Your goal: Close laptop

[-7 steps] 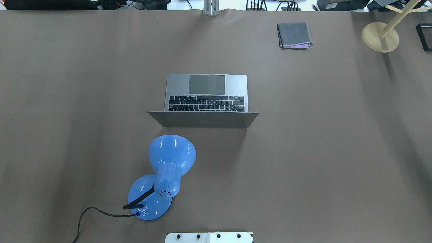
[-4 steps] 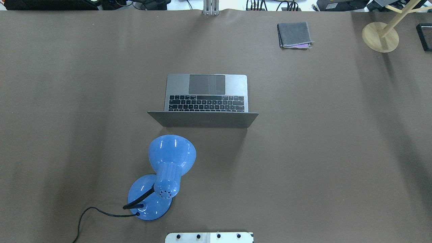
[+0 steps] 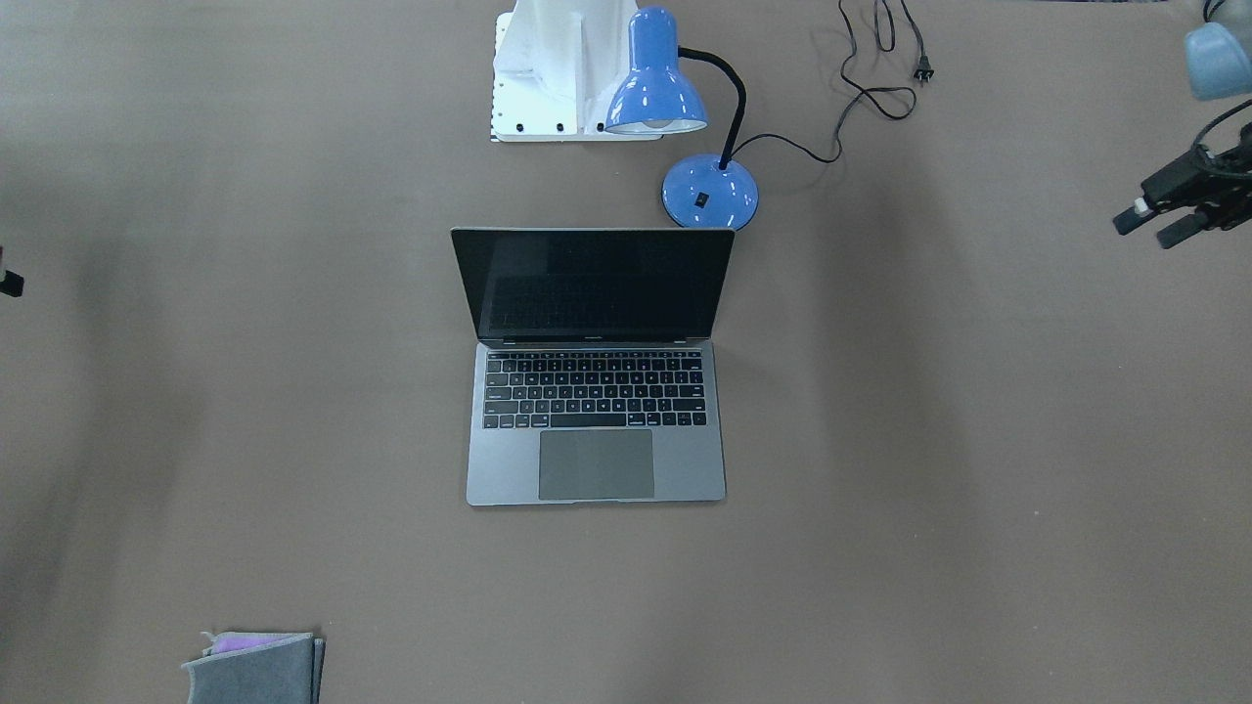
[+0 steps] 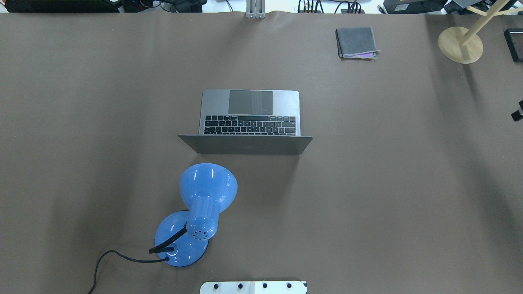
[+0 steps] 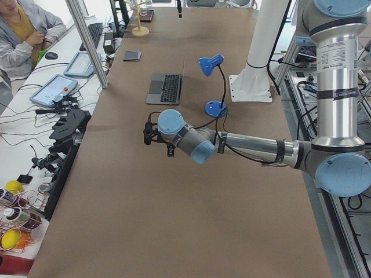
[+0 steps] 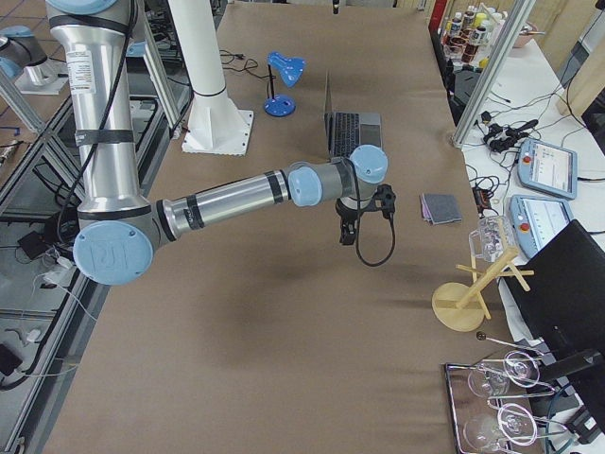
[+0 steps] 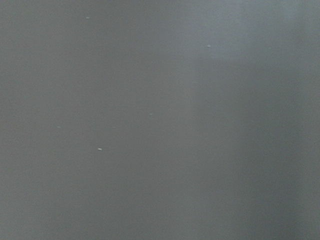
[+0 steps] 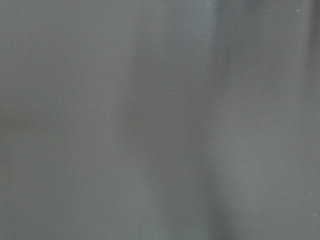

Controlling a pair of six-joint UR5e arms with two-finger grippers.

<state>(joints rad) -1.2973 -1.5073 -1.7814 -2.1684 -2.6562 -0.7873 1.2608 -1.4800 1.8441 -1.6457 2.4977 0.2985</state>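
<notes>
My left gripper (image 3: pixel 1152 227) hangs over one end of the table (image 3: pixel 880 489) and touches nothing; its two dark fingers (image 3: pixel 1133 217) stand apart with a gap between them, so it is wide and holds nothing; its own camera sees just a blurry plain table top. My right gripper (image 4: pixel 517 114) hangs over the other end; from above I see only a small dark bit of it at the edge, and from the side it points down; I cannot tell if it is wide or narrow.

The laptop (image 3: pixel 597 460) sits between the two grippers, well apart from both, in the middle of the table; it is open, with the lid up, the black screen facing away from the robot's base, and the keys and trackpad showing. A blue lamp (image 3: pixel 709 191) stands just behind the lid, a bit toward my left gripper's side; its black cord runs off that way too. A folded grey cloth (image 4: pixel 356 42) lies on my right gripper's side, at the table edge far from the robot's base, well apart from the laptop; a wooden stand (image 4: pixel 460 44) is in the corner past it, nearer my right gripper.
</notes>
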